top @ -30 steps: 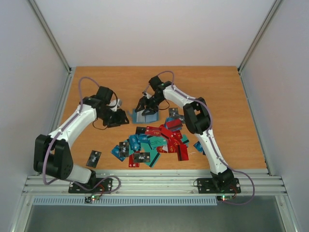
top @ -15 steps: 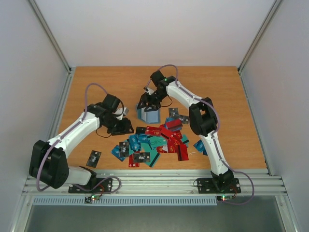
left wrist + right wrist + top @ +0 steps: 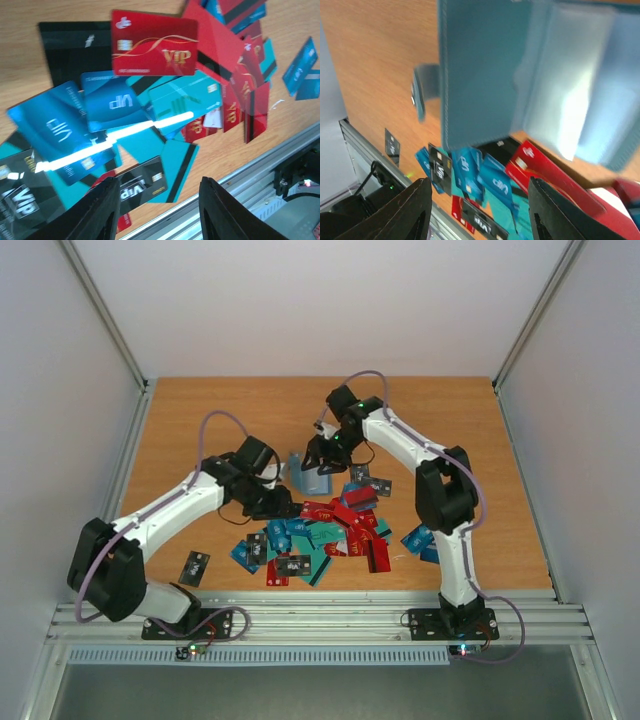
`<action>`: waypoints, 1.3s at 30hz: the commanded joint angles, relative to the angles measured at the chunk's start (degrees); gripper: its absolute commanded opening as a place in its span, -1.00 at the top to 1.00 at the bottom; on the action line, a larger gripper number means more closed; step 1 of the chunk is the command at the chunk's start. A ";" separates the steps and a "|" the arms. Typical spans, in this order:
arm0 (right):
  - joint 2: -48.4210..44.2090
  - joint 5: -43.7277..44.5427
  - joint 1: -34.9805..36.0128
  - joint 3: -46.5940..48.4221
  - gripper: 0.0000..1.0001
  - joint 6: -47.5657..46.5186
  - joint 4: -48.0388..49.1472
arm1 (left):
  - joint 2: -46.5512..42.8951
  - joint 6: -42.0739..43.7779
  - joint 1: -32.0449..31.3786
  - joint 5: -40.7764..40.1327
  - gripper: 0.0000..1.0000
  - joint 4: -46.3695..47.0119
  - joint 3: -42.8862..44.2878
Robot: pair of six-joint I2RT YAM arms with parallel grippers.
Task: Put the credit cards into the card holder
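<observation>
The credit cards (image 3: 325,535) lie in a loose overlapping pile of red, teal, blue and black near the table's front. My left gripper (image 3: 279,504) hovers at the pile's left end. In the left wrist view my left gripper (image 3: 160,207) is open with nothing between its fingers, above a black card (image 3: 142,186), blue cards (image 3: 110,102) and a red card (image 3: 154,49). The card holder (image 3: 308,478) lies unfolded behind the pile. My right gripper (image 3: 323,458) hangs just over it, open. The right wrist view shows the card holder (image 3: 485,70) spread wide beyond my empty right gripper (image 3: 480,212).
One black card (image 3: 194,567) lies apart at the front left. Blue cards (image 3: 420,540) sit by the right arm, and a few more cards (image 3: 363,478) lie right of the holder. The metal rail (image 3: 320,618) runs along the near edge. White walls enclose the table.
My left arm has swung right and forward, from beside the holder to the pile, its jaws a little narrower. The right gripper has shifted slightly right above the holder.
</observation>
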 commanded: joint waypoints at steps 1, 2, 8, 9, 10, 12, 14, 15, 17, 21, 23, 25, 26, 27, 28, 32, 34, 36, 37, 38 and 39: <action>-8.84 3.84 -2.43 -8.29 -0.07 1.58 1.34 | 2.91 -1.66 -4.00 0.50 0.09 4.85 4.05; -10.94 4.34 -2.95 -10.80 -0.07 2.33 1.86 | 3.90 -1.73 -4.98 0.53 0.10 5.36 4.79; -24.71 4.85 -6.55 -30.59 -0.07 10.07 7.15 | 11.57 -1.97 -9.68 0.54 0.24 7.90 9.41; -26.76 4.32 -7.08 -33.68 -0.07 11.26 8.88 | 12.99 -2.20 -10.05 0.51 0.26 8.46 10.18; -29.21 3.70 -7.41 -36.77 -0.07 12.45 9.99 | 14.36 -2.37 -10.31 0.60 0.28 8.89 11.03; -32.12 2.72 -7.81 -42.44 -0.07 14.78 11.80 | 17.19 -2.89 -10.29 0.79 0.30 9.92 12.87; -35.09 2.52 -8.35 -46.20 -0.07 17.33 13.84 | 19.72 -2.87 -10.35 0.71 0.31 9.68 15.23; -36.44 1.93 -9.02 -49.42 -0.08 18.73 15.35 | 21.05 -2.71 -10.36 0.68 0.31 9.41 16.63; -38.33 0.12 -10.73 -53.60 -0.08 21.42 18.25 | 23.87 -1.83 -10.36 0.81 0.30 8.62 19.18; -39.19 -2.57 -12.09 -59.25 -0.08 24.65 23.24 | 29.63 0.70 -10.29 1.65 0.26 6.63 23.89; -39.14 -4.04 -12.09 -61.28 -0.07 26.37 26.27 | 31.66 2.00 -10.32 1.93 0.23 6.07 25.49; -38.98 -4.96 -12.09 -62.77 -0.07 27.69 29.01 | 33.47 3.06 -10.21 1.89 0.23 5.11 26.94; -38.86 -5.28 -12.09 -63.23 -0.07 28.07 29.71 | 34.38 3.77 -10.18 2.04 0.23 4.65 27.66; -38.65 -5.57 -12.09 -63.43 -0.07 28.28 30.11 | 35.21 4.14 -10.17 2.16 0.23 4.30 28.16; -38.32 -5.69 -12.09 -63.43 -0.07 28.20 30.18 | 35.90 4.61 -10.14 2.32 0.23 4.04 28.60; -36.96 -6.67 -12.09 -63.98 -0.07 28.33 31.59 | 37.81 5.42 -9.87 2.32 0.25 4.01 29.17; -36.18 -7.39 -12.09 -64.39 -0.07 28.55 32.93 | 38.30 5.43 -9.66 2.45 0.25 4.28 29.13; -35.20 -7.94 -12.08 -64.54 -0.07 28.45 33.74 | 38.64 5.55 -9.42 2.42 0.26 4.17 29.16; -34.72 -8.14 -12.09 -64.58 -0.07 28.37 34.17 | 38.70 5.59 -9.38 2.38 0.27 4.20 29.10; -34.30 -8.29 -12.09 -64.71 -0.07 28.27 34.55 | 38.64 5.73 -9.36 2.38 0.27 4.24 28.96; -33.68 -8.60 -12.09 -64.80 -0.07 28.25 35.28 | 38.52 5.83 -9.35 2.19 0.27 4.25 28.85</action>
